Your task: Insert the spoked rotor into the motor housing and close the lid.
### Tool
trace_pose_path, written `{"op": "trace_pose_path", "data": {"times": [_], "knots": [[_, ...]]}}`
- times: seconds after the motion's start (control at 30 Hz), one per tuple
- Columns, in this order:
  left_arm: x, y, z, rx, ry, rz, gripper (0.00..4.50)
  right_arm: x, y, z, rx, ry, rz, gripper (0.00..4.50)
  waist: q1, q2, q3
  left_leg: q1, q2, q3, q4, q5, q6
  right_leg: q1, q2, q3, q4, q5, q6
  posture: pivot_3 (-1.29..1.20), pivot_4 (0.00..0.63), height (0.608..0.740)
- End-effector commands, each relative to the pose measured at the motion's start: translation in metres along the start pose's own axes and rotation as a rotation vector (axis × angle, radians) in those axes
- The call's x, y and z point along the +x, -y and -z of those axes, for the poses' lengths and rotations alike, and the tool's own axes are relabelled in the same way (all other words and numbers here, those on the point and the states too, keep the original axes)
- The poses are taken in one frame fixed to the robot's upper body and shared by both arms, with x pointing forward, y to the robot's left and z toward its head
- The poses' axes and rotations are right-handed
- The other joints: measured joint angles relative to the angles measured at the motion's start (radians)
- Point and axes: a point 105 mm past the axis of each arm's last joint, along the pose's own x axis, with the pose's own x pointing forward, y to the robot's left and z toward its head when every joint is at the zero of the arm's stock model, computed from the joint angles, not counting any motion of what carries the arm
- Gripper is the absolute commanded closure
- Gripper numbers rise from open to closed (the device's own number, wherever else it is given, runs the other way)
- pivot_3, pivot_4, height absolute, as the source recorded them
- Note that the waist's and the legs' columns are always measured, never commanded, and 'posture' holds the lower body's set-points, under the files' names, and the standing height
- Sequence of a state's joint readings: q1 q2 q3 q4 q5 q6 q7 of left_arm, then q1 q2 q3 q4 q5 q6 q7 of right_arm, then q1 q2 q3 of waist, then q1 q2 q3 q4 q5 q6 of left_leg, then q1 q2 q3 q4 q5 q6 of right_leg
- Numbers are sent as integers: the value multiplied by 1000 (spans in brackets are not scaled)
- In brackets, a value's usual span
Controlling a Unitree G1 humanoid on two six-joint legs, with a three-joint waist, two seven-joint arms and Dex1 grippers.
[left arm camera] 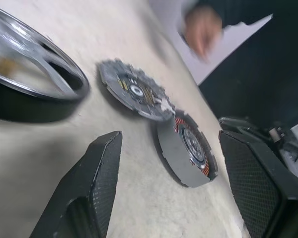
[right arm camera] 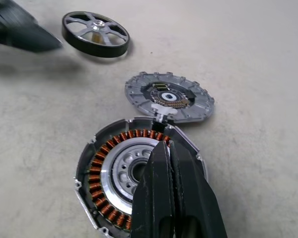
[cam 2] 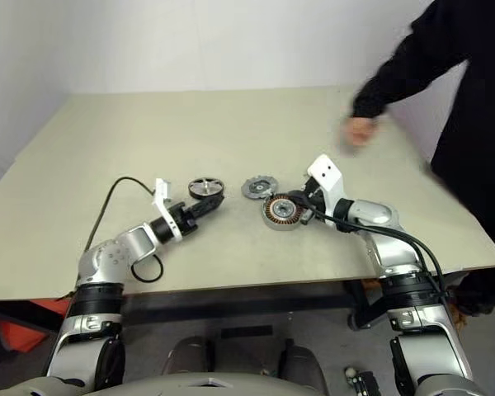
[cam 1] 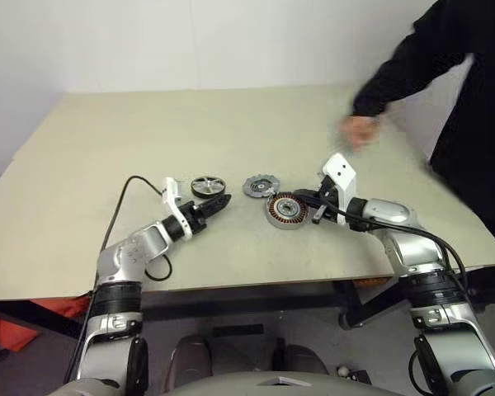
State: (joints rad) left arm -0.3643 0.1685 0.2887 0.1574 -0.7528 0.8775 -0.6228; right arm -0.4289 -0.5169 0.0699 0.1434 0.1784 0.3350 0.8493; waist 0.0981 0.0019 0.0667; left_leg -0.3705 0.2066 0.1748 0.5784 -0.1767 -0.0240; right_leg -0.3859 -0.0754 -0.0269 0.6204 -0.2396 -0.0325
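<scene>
Rotor (cam 1: 207, 186) is sitting just left of the motor housing (cam 1: 286, 210), lid (cam 1: 261, 185) lying between them, left gripper (cam 1: 218, 203) hovering open and empty beside it, right gripper (right arm camera: 170, 148) pinched shut, holding nothing, over the housing; pickup's next I guess

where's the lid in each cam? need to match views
Left eye: lid mid-table, between spoked rotor and motor housing.
Right eye: lid in the same spot, just right of centre.
Left wrist: lid upper middle, beyond the left claw.
Right wrist: lid centre, just beyond the housing.
Shared landmark: the housing's copper windings.
</scene>
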Motion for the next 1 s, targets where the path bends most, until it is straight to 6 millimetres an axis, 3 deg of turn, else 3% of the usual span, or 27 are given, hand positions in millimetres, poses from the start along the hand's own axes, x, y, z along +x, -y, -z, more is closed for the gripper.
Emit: {"op": "trace_pose_path", "data": {"times": [0.03,0.2,0.33,0.6,1.0], "knots": [[-16,19,-31,-19,152,93,1220,0,8,-18,-56,44,19,4500,0,0,0,0,0,0,0,0,0,0,0,0,0,0,0,0,0,740],[-37,4,-52,-132,298,24,1220,3,8,-19,-61,45,15,4500,-1,0,0,1,0,0,0,0,0,1,0,0,1,0,0,0,0,740],[-41,-14,-49,-183,304,-82,1220,5,9,-20,-65,45,10,4500,-1,0,0,1,0,0,1,0,0,1,0,0,1,0,0,0,0,740],[-19,-31,-36,-245,235,-182,1220,9,11,-22,-71,48,5,4500,1,0,0,1,0,0,1,0,-1,1,0,0,1,0,0,0,0,740],[8,-38,-35,-277,191,-210,1220,9,16,-25,-72,57,38,4500,1,0,0,1,0,0,1,1,-1,1,0,0,1,0,0,0,0,740]]}}
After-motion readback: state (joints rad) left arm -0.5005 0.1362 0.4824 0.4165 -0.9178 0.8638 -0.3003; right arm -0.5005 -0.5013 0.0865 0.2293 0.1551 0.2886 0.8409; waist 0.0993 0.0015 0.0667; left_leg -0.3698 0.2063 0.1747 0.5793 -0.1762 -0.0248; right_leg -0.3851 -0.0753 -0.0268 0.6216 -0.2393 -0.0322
